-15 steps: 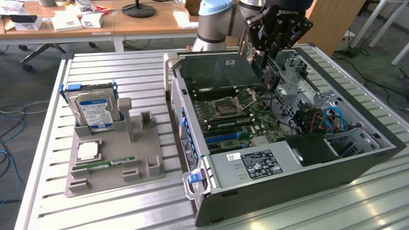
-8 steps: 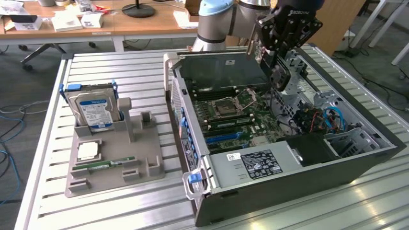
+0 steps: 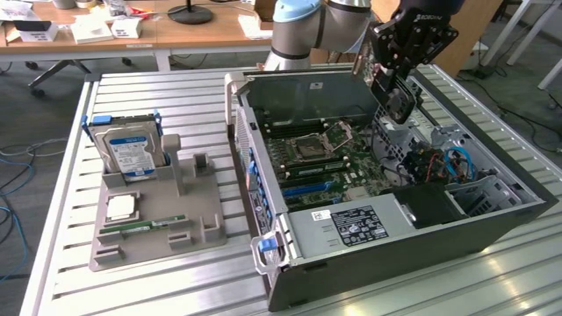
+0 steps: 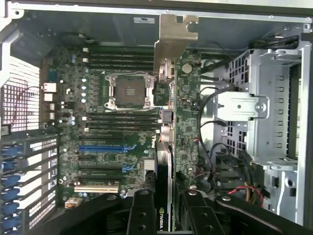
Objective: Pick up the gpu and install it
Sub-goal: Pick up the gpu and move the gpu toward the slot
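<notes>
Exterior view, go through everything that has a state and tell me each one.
gpu: held on edge over the case, not seated.
end effector: shut on the gpu.
case: side open.
hard drive: upright in the holder.
memory stick: flat in the holder.

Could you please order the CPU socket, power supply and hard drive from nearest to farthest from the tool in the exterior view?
From the tool holding the gpu:
1. CPU socket, on the motherboard.
2. Power supply, at the case's near edge.
3. Hard drive, outside the case, exterior view's left.
</notes>
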Controlling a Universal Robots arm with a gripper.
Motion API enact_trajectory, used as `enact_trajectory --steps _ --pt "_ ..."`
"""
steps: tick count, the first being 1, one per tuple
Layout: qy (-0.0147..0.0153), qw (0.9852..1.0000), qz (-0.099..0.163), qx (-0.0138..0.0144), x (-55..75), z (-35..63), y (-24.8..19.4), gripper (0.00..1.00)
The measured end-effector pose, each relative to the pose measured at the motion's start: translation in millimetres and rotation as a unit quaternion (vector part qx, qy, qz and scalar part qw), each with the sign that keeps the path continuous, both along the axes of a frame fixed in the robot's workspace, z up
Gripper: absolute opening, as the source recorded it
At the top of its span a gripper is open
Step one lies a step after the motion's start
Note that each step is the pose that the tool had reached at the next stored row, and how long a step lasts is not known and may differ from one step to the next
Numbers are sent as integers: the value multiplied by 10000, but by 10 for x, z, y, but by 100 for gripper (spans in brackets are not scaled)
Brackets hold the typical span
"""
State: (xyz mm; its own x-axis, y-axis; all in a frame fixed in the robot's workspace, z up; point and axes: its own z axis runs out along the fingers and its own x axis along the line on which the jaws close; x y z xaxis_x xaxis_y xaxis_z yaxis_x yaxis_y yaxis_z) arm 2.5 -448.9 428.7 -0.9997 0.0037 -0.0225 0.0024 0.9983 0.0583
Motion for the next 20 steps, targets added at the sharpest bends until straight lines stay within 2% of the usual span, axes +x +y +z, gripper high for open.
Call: enact_trajectory --steps 7,14,20 --pt "0 10000 0 0 35 0 0 26" --pt "4 10000 0 0 160 -3 0 26" --pt "4 10000 0 0 166 -57 0 26"
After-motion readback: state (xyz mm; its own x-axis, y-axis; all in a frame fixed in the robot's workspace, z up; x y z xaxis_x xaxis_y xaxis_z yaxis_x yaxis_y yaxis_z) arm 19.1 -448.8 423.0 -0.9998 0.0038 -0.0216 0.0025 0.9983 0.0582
